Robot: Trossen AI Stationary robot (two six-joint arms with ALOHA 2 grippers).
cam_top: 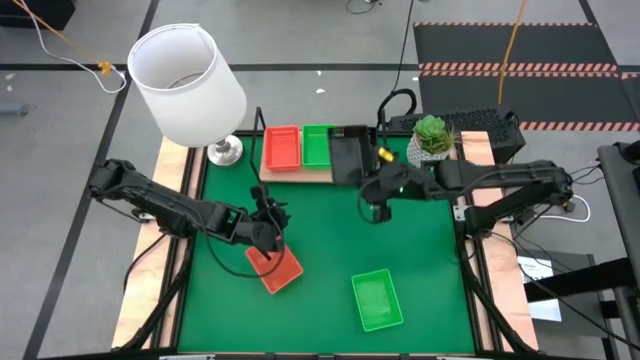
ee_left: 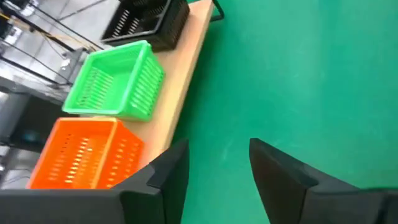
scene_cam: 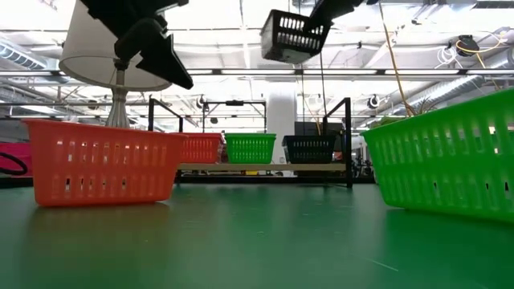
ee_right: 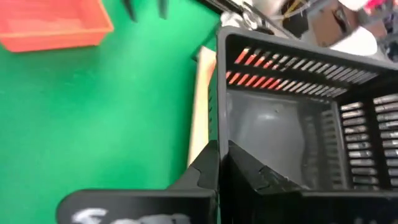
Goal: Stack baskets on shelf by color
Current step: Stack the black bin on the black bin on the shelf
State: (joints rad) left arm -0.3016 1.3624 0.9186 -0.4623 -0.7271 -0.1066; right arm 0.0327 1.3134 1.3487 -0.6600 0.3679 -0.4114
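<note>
The shelf [cam_top: 298, 175] stands at the table's far side and carries an orange basket [cam_top: 282, 147], a green basket [cam_top: 317, 145] and a black basket [scene_cam: 309, 148] side by side. My right gripper [ee_right: 225, 168] is shut on another black basket [scene_cam: 293, 36], high above the table, near the shelf's right part. My left gripper [ee_left: 217, 171] is open, hovering just above and beyond a loose orange basket [cam_top: 275, 268] that rests flat on the mat. A loose green basket [cam_top: 377, 298] lies near the table's near edge. My right gripper pinches one side wall [ee_right: 222, 134] of the black basket at its rim, one finger [ee_right: 264, 177] inside the basket and the other outside. The basket is lifted clear of table and shelf and hangs tilted, as the low view shows.
A white lamp [cam_top: 188, 75] stands at the table's far left corner and a small potted plant [cam_top: 432, 137] at the far right, beside the shelf. Bare green mat [cam_top: 330, 230] lies between the shelf and the two loose baskets.
</note>
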